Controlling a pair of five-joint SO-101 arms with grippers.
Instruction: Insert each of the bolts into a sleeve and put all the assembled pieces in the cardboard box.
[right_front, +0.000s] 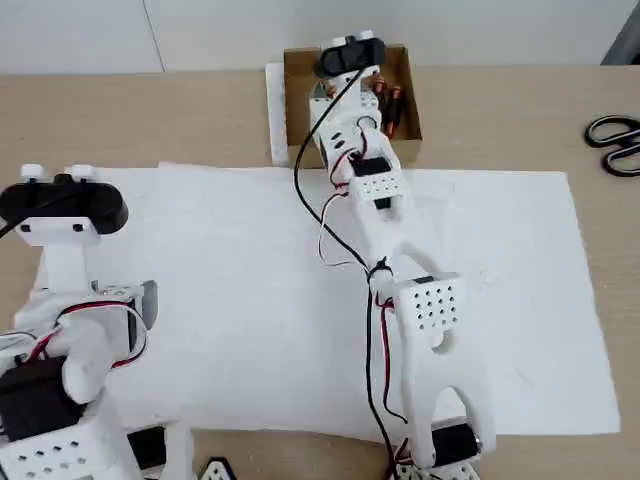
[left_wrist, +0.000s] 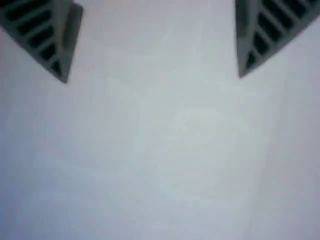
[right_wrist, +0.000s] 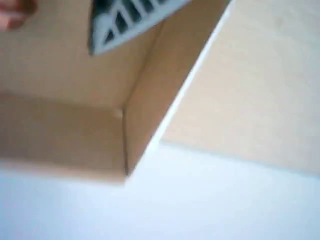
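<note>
Right gripper (right_front: 350, 92) hangs over cardboard box (right_front: 410, 95); its opening cannot be told.

Mostly white, with one brown cardboard box (right_front: 298, 95) on a pale tan table (right_front: 150, 110).
The sheet (right_front: 230, 280) is plain white; the right arm (right_front: 372, 190) and left arm (right_front: 70, 260) are white with black motors, red and black wires (right_front: 296, 165), and plates dotted with holes. Orange-red pieces (right_front: 393, 105) lie in the box. The left gripper (left_wrist: 150, 75) has grey fingers (left_wrist: 50, 35), slatted dark. The scissors (right_front: 620, 147) are black.
</note>
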